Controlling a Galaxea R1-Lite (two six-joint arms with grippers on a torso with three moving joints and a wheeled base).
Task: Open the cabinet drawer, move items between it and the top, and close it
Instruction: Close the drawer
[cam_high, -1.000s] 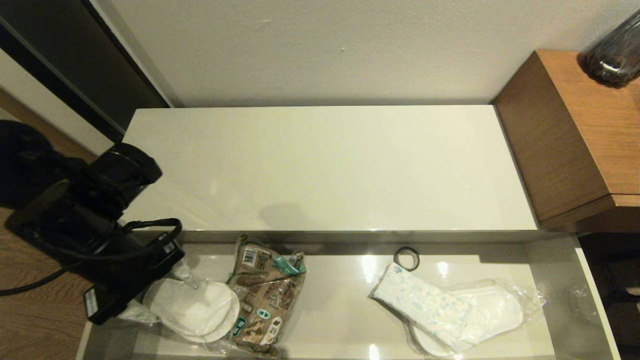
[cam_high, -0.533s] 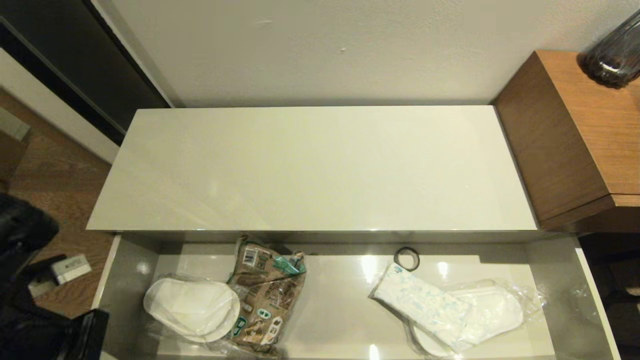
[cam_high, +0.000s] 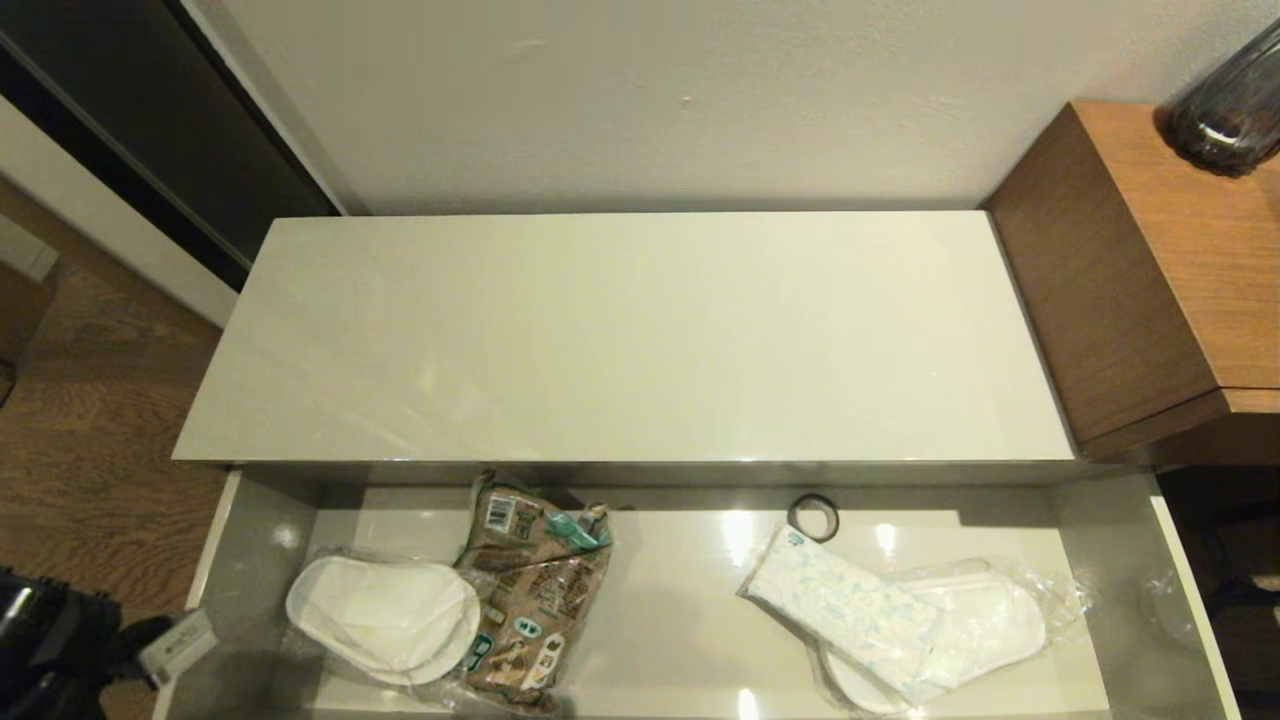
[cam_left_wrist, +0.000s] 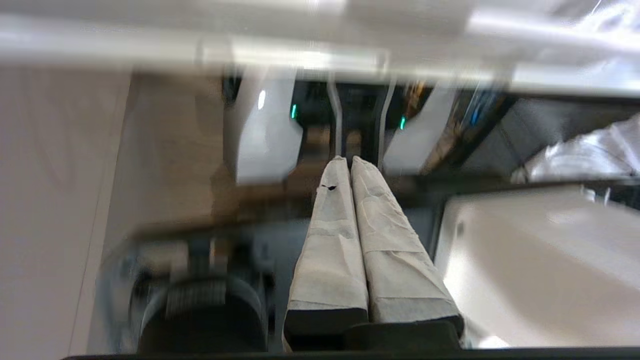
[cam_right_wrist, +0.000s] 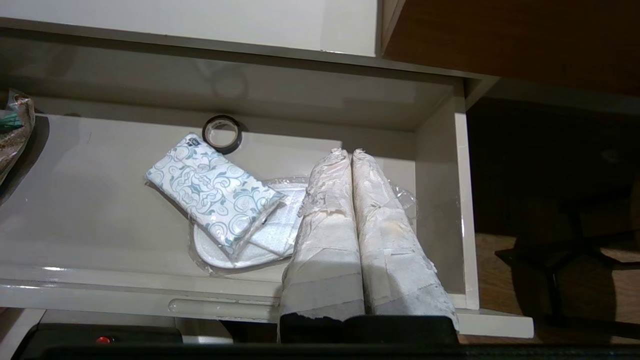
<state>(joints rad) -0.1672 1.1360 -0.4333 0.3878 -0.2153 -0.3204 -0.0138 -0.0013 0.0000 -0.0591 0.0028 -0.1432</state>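
Observation:
The cabinet drawer (cam_high: 680, 610) stands pulled out below the bare cream top (cam_high: 640, 340). Bagged white slippers (cam_high: 385, 620) lie at its left end. At the right, a black tape roll (cam_high: 813, 516) sits by the back wall, and a white printed tissue pack (cam_high: 845, 610) rests on a second bag of slippers (cam_high: 985, 625). My left arm (cam_high: 50, 665) is low at the drawer's left front corner, and its gripper (cam_left_wrist: 348, 161) is shut and empty. My right gripper (cam_right_wrist: 348, 152) is shut and empty, over the front edge (cam_right_wrist: 220, 306), beside the tissue pack (cam_right_wrist: 212, 192).
A brown printed snack bag (cam_high: 530, 590) lies in the drawer next to the left slippers. A brown wooden cabinet (cam_high: 1150, 280) with a dark glass vase (cam_high: 1230, 110) stands to the right of the top. Wooden floor (cam_high: 90, 450) lies to the left.
My left arm has pulled back from over the left slippers and moved to the lower left, outside the drawer. The slippers and other items have not moved.

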